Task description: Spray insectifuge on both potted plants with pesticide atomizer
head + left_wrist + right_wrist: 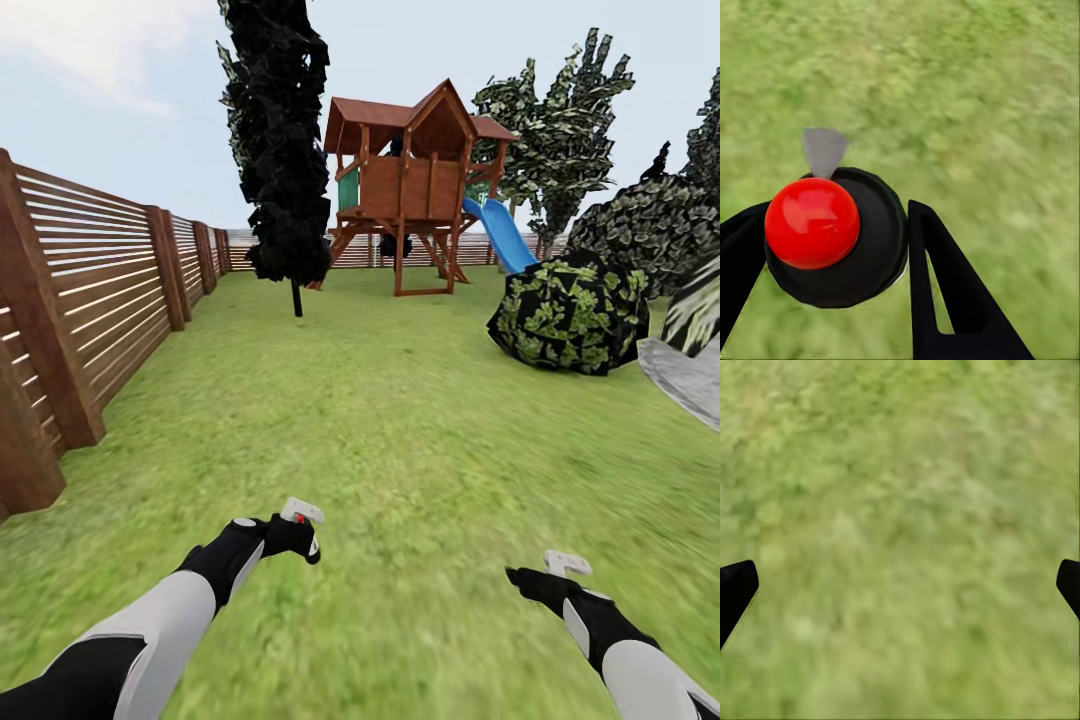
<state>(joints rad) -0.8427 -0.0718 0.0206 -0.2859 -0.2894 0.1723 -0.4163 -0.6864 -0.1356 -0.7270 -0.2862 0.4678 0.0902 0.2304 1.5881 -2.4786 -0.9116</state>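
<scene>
Green lawn (400,420) fills the garden, slatted wooden fence (90,290) at 9 o'clock, dark tree (280,150) at 11, wooden playhouse (415,180) with blue slide (500,235) at 12, round bush (570,312) at 2, grey paving (685,375) at 3. Left gripper (832,247) at 7 o'clock is clamped around the pesticide atomizer (814,223), red dot on its dark head. Right gripper (900,585) at 5 o'clock has fingers spread wide, holding nothing over grass.

we see lawn (900,510) blurred in both wrist views | pesticide atomizer (832,236) body hidden under its own head, pinched by left gripper (832,255) | right gripper (900,585) fingertips cut by frame edges | paved patio (685,375) cut at right edge of head view
</scene>
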